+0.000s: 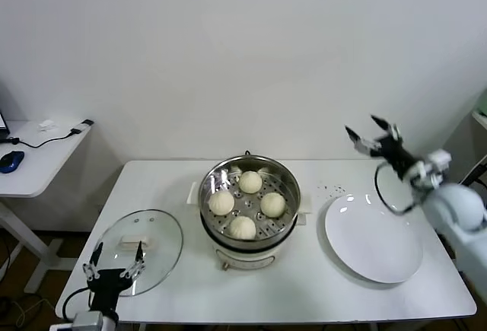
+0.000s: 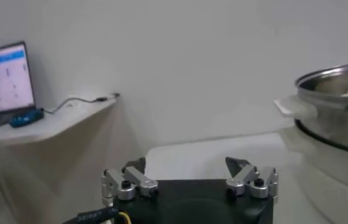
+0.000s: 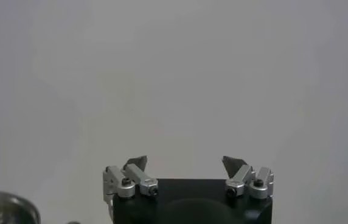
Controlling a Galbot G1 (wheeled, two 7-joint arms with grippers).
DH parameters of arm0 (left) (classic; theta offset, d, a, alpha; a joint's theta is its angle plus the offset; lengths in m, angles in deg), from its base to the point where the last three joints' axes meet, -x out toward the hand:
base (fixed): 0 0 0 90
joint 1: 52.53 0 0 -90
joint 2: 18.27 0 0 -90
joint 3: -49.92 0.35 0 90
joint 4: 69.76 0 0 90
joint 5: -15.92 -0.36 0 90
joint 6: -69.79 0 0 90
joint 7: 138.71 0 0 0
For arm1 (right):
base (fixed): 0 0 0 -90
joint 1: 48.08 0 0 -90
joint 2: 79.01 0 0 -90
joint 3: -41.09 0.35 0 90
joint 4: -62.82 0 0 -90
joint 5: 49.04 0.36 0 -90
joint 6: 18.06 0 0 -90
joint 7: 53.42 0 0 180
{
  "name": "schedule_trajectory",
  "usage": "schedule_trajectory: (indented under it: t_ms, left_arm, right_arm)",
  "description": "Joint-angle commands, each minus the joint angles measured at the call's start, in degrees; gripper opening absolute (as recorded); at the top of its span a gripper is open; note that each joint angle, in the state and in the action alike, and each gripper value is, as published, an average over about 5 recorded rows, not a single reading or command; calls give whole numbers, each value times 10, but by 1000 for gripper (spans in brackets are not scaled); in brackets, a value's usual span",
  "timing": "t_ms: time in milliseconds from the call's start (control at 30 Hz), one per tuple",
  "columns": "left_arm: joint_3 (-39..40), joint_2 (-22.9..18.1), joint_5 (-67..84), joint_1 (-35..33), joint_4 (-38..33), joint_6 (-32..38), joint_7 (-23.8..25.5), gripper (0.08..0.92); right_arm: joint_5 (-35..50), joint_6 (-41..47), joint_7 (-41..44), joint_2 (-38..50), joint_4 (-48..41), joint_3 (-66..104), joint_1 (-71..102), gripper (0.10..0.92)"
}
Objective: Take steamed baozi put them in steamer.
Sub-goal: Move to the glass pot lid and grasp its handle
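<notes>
Surface (image 1: 304, 285): white, carrying all items.
Steamer (image 1: 249, 228): sitting at frame centre, four baozi (image 1: 249, 181) lying on its perforated tray.
Plate (image 1: 373, 251): lying bare, right of steamer.
Lid (image 1: 141, 251): resting flat at lower left.
Left tool (image 1: 114, 265): hovering at lid's near edge, spread wide, holding nothing.
Right tool (image 1: 370, 131): hanging raised at right above plate's far edge, spread wide, holding nothing.

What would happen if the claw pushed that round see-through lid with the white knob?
The round glass lid with its white knob lies flat on the white table, so it would probably slide, not roll. It sits near the table's edge, so a hard shove might drop it. Glass likely feels heavy and could break.
</notes>
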Motion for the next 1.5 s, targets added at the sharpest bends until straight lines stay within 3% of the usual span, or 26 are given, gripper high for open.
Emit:
schedule_trajectory:
  t_ms: [33, 233, 400, 567, 733, 1133, 1500]
  left_arm:
    - [1, 7, -60, -28, 9, 64, -33, 823]
    - [1, 10, -199, -18, 33, 90, -78, 823]
    - [-6, 51, -520, -15, 98, 153, -157, 823]
    - [-8, 82, -736, -9, 184, 175, -186, 823]
    - [-5, 75, -787, 28, 233, 138, -179, 823]
    - [11, 53, -799, 130, 271, 10, -141, 823]
    - [24, 56, -783, 179, 323, -16, -119, 823]
  right_arm:
    - [-69, -185, 30, -193, -1, 205, 329, 823]
    - [-79, -216, 25, -232, 1, 185, 349, 823]
    - [-100, -206, -4, -258, 1, 160, 354, 823]
    - [-138, -182, -34, -288, -3, 149, 343, 823]
    - [-146, -171, -46, -307, 5, 143, 342, 823]
    - [-156, -159, -58, -316, 33, 149, 357, 823]
    - [-161, -155, -62, -328, 75, 163, 388, 823]
